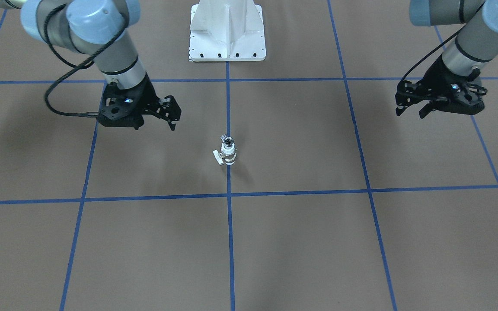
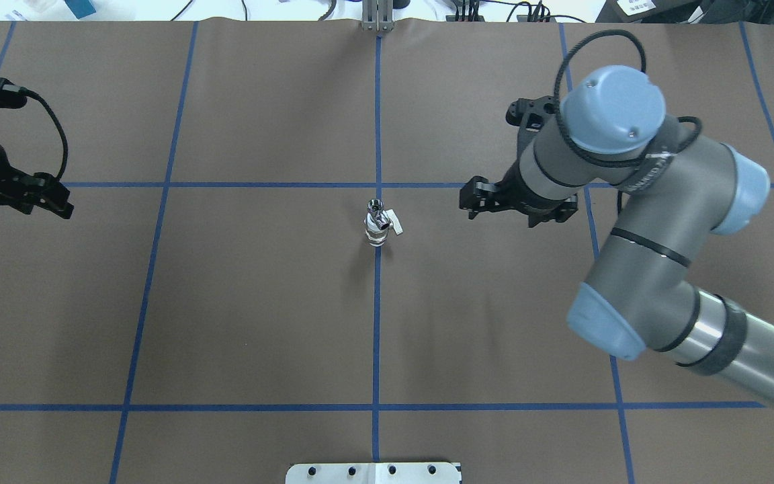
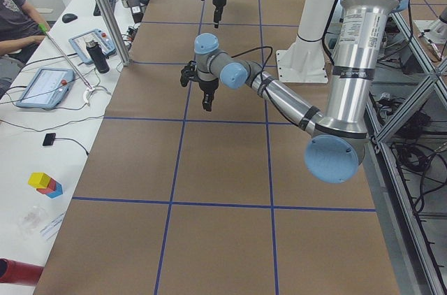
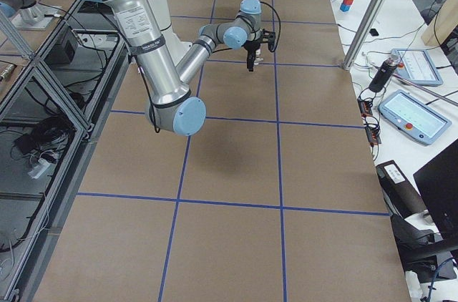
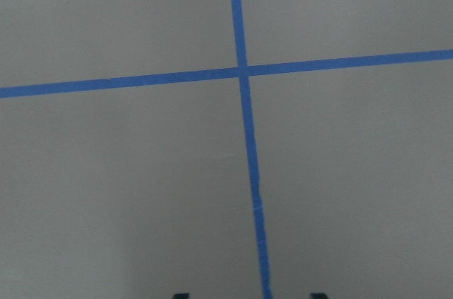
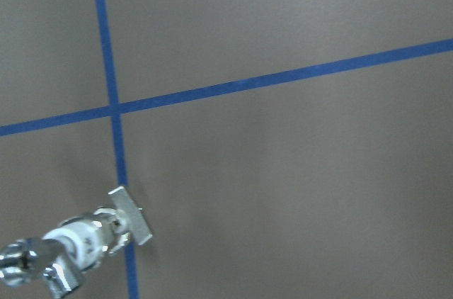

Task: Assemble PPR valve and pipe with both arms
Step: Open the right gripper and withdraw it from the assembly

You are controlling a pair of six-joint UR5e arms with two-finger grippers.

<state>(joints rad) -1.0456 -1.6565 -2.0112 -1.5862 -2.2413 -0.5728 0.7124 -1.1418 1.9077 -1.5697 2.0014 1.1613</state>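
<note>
The PPR valve (image 1: 229, 154) stands upright on the middle blue line, its small lever (image 1: 218, 156) sticking out sideways. The pipe (image 1: 227, 140) sits on the valve's top end, dark hollow mouth upward; the pair also shows as valve (image 2: 378, 230) and pipe (image 2: 375, 206) from overhead. My right gripper (image 2: 473, 199) hovers open beside them, a short way off, holding nothing. The right wrist view catches the valve (image 6: 85, 237) at its lower left. My left gripper (image 2: 54, 200) hangs open and empty far out at the table's side, over a tape crossing (image 5: 242, 71).
The white robot base (image 1: 227, 32) stands at the back middle. Blue tape lines (image 1: 231, 194) grid the brown table. In the left side view a person sits at a bench with tablets (image 3: 43, 87) and coloured blocks (image 3: 45, 184) beyond the table edge.
</note>
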